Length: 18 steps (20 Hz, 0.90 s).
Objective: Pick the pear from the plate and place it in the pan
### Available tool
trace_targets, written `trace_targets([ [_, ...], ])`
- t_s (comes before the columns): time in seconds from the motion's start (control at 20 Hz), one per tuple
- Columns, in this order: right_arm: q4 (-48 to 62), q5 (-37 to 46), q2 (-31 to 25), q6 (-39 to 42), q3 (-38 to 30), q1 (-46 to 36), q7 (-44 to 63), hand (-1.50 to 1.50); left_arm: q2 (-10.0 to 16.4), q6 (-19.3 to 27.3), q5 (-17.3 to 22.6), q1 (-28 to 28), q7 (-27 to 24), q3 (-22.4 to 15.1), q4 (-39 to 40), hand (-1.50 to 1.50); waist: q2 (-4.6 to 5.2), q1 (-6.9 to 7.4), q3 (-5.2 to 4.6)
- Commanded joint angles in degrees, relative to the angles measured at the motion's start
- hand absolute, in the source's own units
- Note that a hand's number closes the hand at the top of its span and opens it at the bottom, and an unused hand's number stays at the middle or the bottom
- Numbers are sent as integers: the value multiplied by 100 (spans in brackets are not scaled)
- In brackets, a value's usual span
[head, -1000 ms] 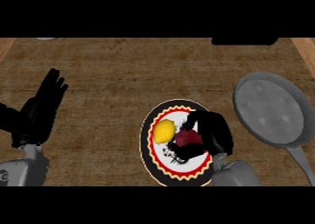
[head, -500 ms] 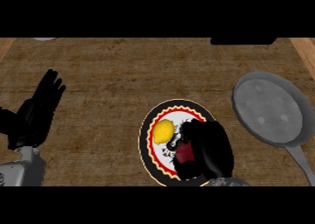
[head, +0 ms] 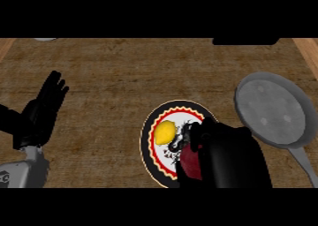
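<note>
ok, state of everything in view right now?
pear: on the plate, not held
plate: on the counter, partly hidden
pan: empty, right of the plate
right hand: over the plate, beside the pear
left hand: open, resting at left
</note>
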Motion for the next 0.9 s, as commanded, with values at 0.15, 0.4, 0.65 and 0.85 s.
trace_targets([
  [0.15, -577, -350, -170, 382, -1158, -236, -247, 150, 36, -45, 79, -68, 124, 71, -76, 0, 22, 25, 7],
  [0.4, -335, -831, -496, 112, -2749, -691, -741, 150, -246, 155, -141, -84, -26, -163, 71, 0, 38, 30, 9],
  [0.65, 311, -1325, -921, -906, -3748, -223, -1624, 150, 7, -54, -33, 164, 52, -15, -262, 0, 33, 54, 11],
  [0.85, 660, -2216, -1569, -943, -5073, -174, -2460, 150, -87, 101, -149, -70, 49, -65, -69, 0, 31, 9, 13],
])
